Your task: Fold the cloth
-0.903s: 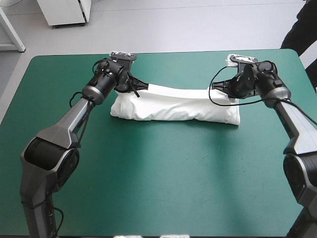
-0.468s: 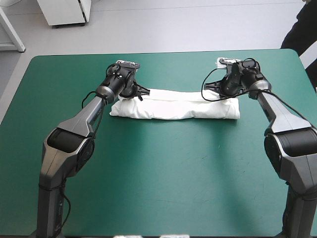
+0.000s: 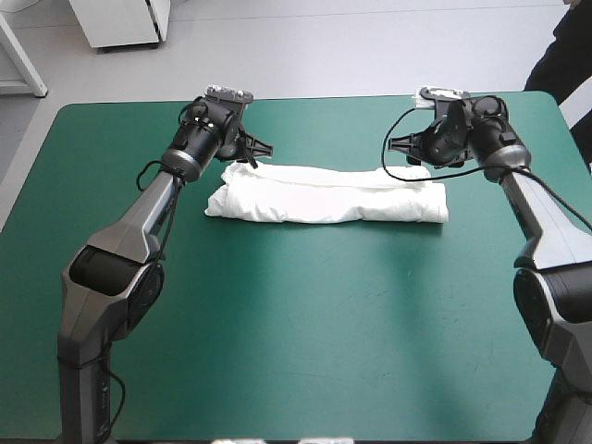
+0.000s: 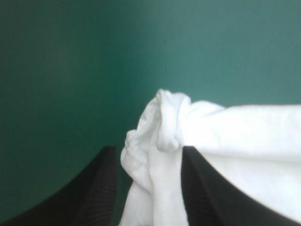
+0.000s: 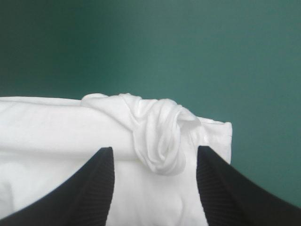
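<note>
The white T-shirt [image 3: 324, 199] lies as a long folded bundle across the far middle of the table. My left gripper [image 3: 252, 153] sits at the bundle's far left corner, and my right gripper [image 3: 407, 151] at its far right corner. In the left wrist view my gripper [image 4: 148, 150] is open, with a puckered knot of T-shirt [image 4: 169, 127] standing loose between the black fingers [image 4: 94, 188]. The right wrist view shows the same: my gripper [image 5: 153, 153] open, and a twisted bunch of T-shirt [image 5: 157, 136] in the gap, touching neither finger.
The teal-green cover [image 3: 296, 324] stretches bare from the bundle to the near edge. The table's far edge runs close behind both grippers.
Earlier both grippers held the T-shirt's far edge raised. They lowered it onto the bundle, let go, and have drawn back a little toward the far edge.
</note>
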